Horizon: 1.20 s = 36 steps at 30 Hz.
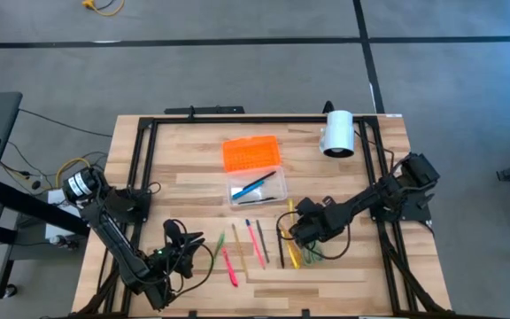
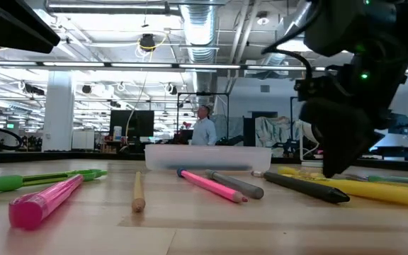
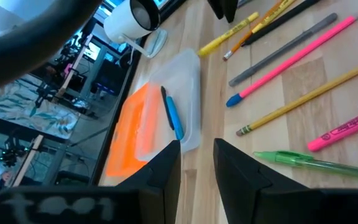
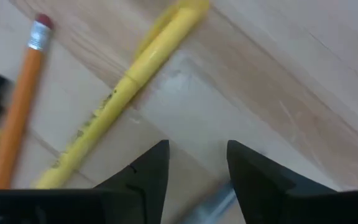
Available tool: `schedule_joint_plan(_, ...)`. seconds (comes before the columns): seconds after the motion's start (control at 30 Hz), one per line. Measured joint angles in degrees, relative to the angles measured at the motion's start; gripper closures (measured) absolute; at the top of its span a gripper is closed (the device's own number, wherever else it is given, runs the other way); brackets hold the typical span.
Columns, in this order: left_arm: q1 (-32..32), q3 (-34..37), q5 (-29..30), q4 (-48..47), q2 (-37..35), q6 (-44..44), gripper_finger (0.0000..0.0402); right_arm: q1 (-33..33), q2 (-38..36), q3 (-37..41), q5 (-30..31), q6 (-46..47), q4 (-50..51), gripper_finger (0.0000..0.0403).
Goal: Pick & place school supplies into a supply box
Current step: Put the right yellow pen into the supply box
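Observation:
The clear supply box (image 1: pixel 257 188) lies at mid-table with a blue pen (image 3: pixel 173 115) inside. Its orange lid (image 1: pixel 251 152) lies flat just beyond it. Near of the box, pens and pencils lie side by side on the wood: a green pen (image 1: pixel 220 241), a pink highlighter (image 2: pixel 44 200), a pencil (image 1: pixel 239 246), a pink pen (image 2: pixel 211 184), a grey pen (image 2: pixel 236 184) and a black pen (image 2: pixel 307 188). My right gripper (image 4: pixel 197 168) hangs open, pointing steeply down, low over the right end of the row beside a yellow highlighter (image 4: pixel 129 81) and an orange pencil (image 4: pixel 17 106). My left gripper (image 3: pixel 197 168) waits open at the near left.
A white cylinder (image 1: pixel 337 133) lies at the far right of the table. A black frame (image 1: pixel 140 159) runs along the table's sides and far edge. Bare wood lies near of the row (image 1: pixel 308 279).

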<state>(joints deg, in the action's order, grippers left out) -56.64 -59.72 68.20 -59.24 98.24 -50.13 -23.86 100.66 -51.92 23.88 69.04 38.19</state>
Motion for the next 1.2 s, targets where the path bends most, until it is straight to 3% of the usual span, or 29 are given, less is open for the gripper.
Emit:
schedule_joint_plan(0.43,0.05,0.00,-0.34,-0.01,0.00,-0.31,0.0315,-0.38,-3.58,-0.72,1.84,-1.06,1.82,0.0250)
schedule_joint_plan(0.57,0.22,0.00,-0.21,0.00,0.00,-0.31,0.0315,-0.45,-4.34,-1.38,2.36,-6.30,-5.54,0.0250)
schedule_joint_plan(0.77,0.51,0.00,-0.30,0.02,0.00,-0.68,0.0315,2.30,-0.09,-1.38,1.53,-10.93,-12.11,0.0255)
schedule_joint_plan(1.2,0.48,0.00,-0.34,0.02,0.00,-0.68,0.0315,5.27,1.84,-1.33,0.22,-12.04,-10.16,0.0265)
